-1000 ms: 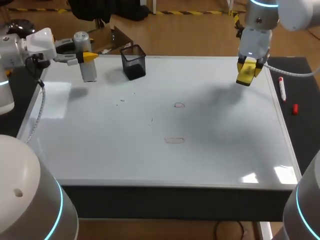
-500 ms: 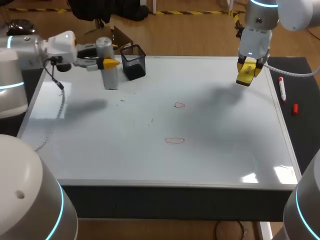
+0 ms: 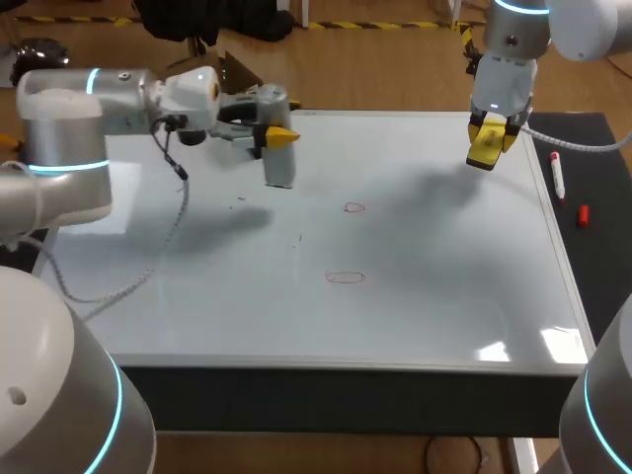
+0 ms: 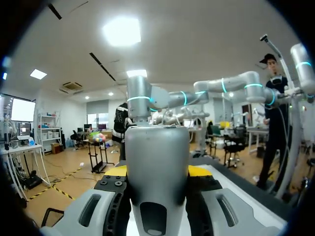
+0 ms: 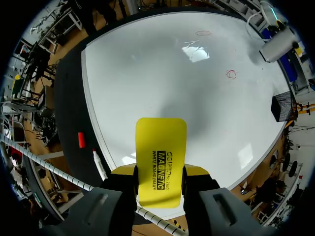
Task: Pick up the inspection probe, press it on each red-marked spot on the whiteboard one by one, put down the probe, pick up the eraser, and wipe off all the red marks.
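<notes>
Firmly between left fingers (image 3: 283, 136) sits the probe (image 3: 279, 170); right fingers (image 5: 198, 171) grip the eraser (image 5: 161, 157).

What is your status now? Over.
Left end effector shut on probe, above whiteboard. Right end effector shut on eraser. Two red marks on board. Cup behind probe, not blocking.

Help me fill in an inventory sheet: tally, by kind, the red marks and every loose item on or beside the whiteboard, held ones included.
red marks: 2
probe: 1
eraser: 1
marker: 1
red cap: 1
black mesh cup: 1
Total: 7
</notes>
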